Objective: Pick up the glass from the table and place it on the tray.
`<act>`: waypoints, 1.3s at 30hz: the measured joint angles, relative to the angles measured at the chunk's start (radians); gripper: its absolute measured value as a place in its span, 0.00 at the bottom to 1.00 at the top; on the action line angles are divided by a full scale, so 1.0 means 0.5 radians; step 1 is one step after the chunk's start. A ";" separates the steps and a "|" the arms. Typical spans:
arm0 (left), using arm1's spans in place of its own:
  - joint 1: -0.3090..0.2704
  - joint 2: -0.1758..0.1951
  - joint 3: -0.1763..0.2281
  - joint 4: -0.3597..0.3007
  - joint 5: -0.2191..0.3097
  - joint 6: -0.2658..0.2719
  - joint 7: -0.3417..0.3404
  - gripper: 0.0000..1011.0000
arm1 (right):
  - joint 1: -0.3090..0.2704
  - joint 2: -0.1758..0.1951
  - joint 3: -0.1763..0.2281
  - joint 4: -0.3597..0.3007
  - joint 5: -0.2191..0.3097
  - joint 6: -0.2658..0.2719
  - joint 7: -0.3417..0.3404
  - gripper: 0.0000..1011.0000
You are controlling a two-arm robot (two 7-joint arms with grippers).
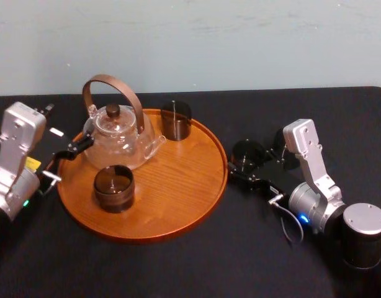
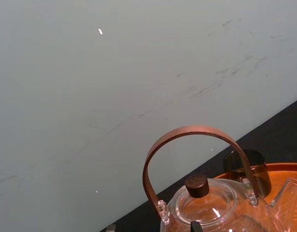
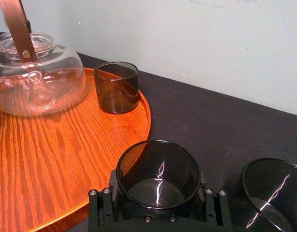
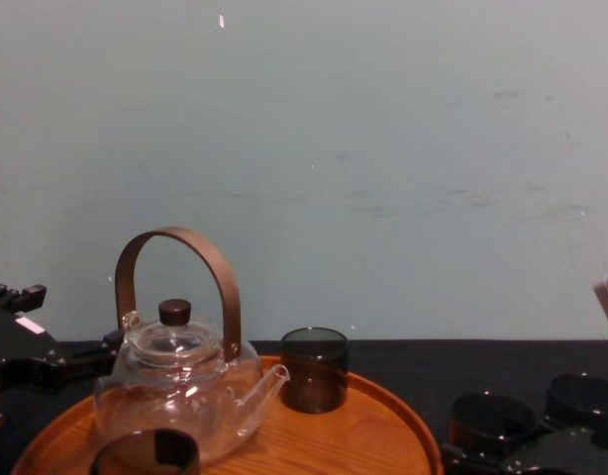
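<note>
**Right gripper.** In the head view the right gripper (image 1: 243,162) lies right of centre, low over the table (image 1: 178,267). It is just beside the right rim of the tray (image 1: 178,186). Its jaws stand either side of the glass (image 3: 158,170), and in the right wrist view each pad lies against the dark wall of that glass. The claw is therefore closed to the width of the glass and has hold of it. The glass is upright with its mouth facing up. From these angles its base appears to rest on the black cloth, but that cannot be confirmed.

**Task item.** The glass is off the tray, close outside its right edge, in the lower centre of the right wrist view.

**Other items.**
- A second glass (image 3: 272,193) stands on the table near the held one, at the lower right of the right wrist view.
- The teapot (image 1: 116,133) occupies the upper left part of the tray, with its brown handle arched upright.
- The rear glass (image 1: 176,120) stands at the upper edge of the tray.
- The front glass (image 1: 113,187) stands at the lower left part of the tray.

**Left gripper.** The left gripper (image 1: 76,148) sits at the left of the head view, at the left rim of the tray next to the teapot. It is fully open.
</note>
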 joint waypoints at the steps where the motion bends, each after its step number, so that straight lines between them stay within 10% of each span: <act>1: 0.000 0.000 0.000 0.000 0.000 0.000 0.000 0.99 | 0.000 0.000 0.000 0.000 0.000 0.000 0.000 0.90; 39: 0.000 0.000 0.000 0.000 0.000 0.000 0.000 0.99 | -0.196 0.075 -0.094 -0.458 0.031 0.031 0.080 0.90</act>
